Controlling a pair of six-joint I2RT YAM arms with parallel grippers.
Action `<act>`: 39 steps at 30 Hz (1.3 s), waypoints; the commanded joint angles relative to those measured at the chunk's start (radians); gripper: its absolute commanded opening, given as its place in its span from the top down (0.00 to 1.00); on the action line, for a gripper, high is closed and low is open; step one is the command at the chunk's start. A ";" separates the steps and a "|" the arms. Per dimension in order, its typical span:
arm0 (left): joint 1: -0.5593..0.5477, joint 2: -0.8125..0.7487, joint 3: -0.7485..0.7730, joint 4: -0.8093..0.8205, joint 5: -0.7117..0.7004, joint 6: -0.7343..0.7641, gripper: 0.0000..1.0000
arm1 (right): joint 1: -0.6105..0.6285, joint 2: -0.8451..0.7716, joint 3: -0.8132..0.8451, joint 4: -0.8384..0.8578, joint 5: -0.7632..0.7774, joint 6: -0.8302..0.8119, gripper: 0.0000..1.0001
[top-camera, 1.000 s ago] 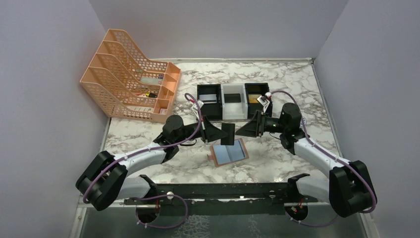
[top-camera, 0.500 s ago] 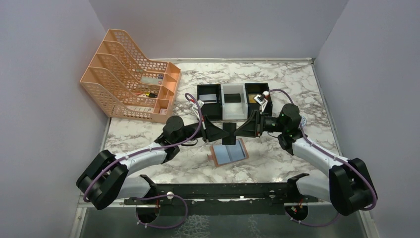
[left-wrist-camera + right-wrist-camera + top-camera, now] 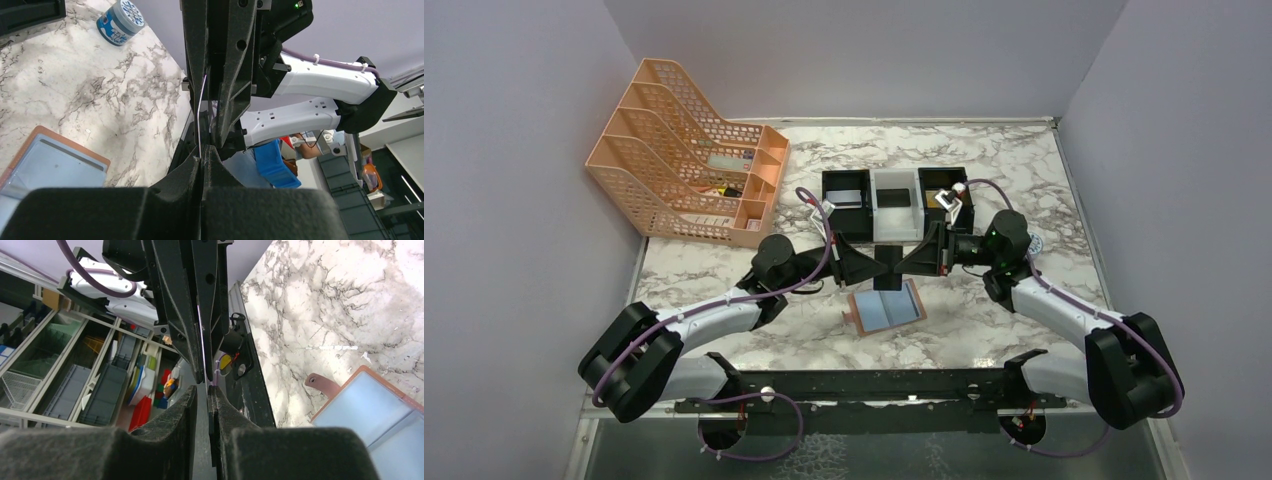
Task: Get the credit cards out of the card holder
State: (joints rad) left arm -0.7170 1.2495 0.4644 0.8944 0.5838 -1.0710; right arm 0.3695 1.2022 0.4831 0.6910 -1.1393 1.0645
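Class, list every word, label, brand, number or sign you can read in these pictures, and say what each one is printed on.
Readable text: none.
Blue and white tub: it has a printed pattern or lettering, too blurred to read.
Items in the orange file rack: any labels are too small to read.
Dark card held in the air: no print visible.

Card point(image 3: 201, 107) edge-on in both wrist views, face unseen. Can't tell if right gripper point(image 3: 204, 390) fingers touch it. Wallet point(image 3: 50, 165) cut off by frame edges in wrist views. Rack point(image 3: 686, 168) contents too small to read. Blue tub point(image 3: 120, 22) clipped at top.
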 commanded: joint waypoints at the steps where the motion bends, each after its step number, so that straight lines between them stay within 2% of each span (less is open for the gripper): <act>1: -0.011 0.013 -0.003 0.041 -0.028 0.002 1.00 | 0.019 0.010 -0.014 0.078 -0.009 0.039 0.85; 7: -0.016 0.013 -0.010 0.054 -0.035 -0.002 1.00 | 0.023 0.017 -0.006 0.085 0.004 0.043 0.86; 16: -0.023 0.011 -0.026 0.070 -0.044 -0.007 1.00 | 0.023 -0.002 -0.021 0.046 0.014 0.025 0.98; 23: -0.026 0.011 -0.026 0.083 -0.036 -0.011 1.00 | 0.023 -0.013 -0.002 0.029 0.023 0.031 0.93; 28: -0.026 0.020 -0.024 0.098 -0.034 -0.022 1.00 | 0.023 -0.017 0.014 0.014 0.043 0.027 0.94; 33: -0.027 0.037 -0.021 0.118 -0.025 -0.029 1.00 | 0.023 -0.010 0.017 0.017 0.040 0.037 0.91; 36: -0.027 0.039 -0.030 0.129 -0.029 -0.034 1.00 | 0.024 -0.010 0.014 0.019 0.038 0.036 0.91; 39: -0.027 0.036 -0.036 0.135 -0.034 -0.038 1.00 | 0.023 -0.015 0.013 0.004 0.041 0.025 0.96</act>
State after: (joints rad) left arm -0.7376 1.2804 0.4458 0.9806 0.5678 -1.1069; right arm 0.3851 1.2037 0.4706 0.7002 -1.1126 1.0954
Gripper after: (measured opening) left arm 0.012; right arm 0.071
